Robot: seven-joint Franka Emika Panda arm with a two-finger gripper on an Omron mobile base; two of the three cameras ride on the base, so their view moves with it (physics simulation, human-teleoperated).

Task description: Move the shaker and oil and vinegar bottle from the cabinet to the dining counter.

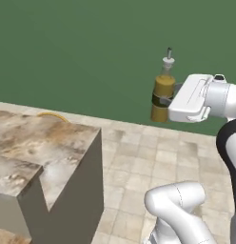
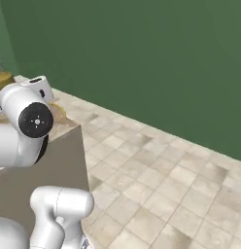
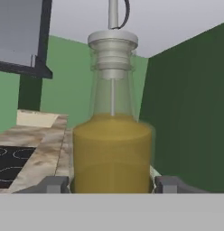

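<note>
Olive-yellow oil and vinegar bottle (image 1: 163, 93) is held upright, clamped at its dark band between the gripper (image 1: 163, 100) fingers, in the air above the tiled floor (image 1: 139, 157), beyond the dining counter (image 1: 39, 147) corner.

Two base cameras look forward and down from behind the white arm – one from its left, one from its right – sharing the brown-beige marbled stone tabletop (image 1: 39, 143) and tiled floor (image 2: 166, 194). The hand camera sits very close to the slim olive-yellow glass bottle (image 3: 112, 149).
</note>
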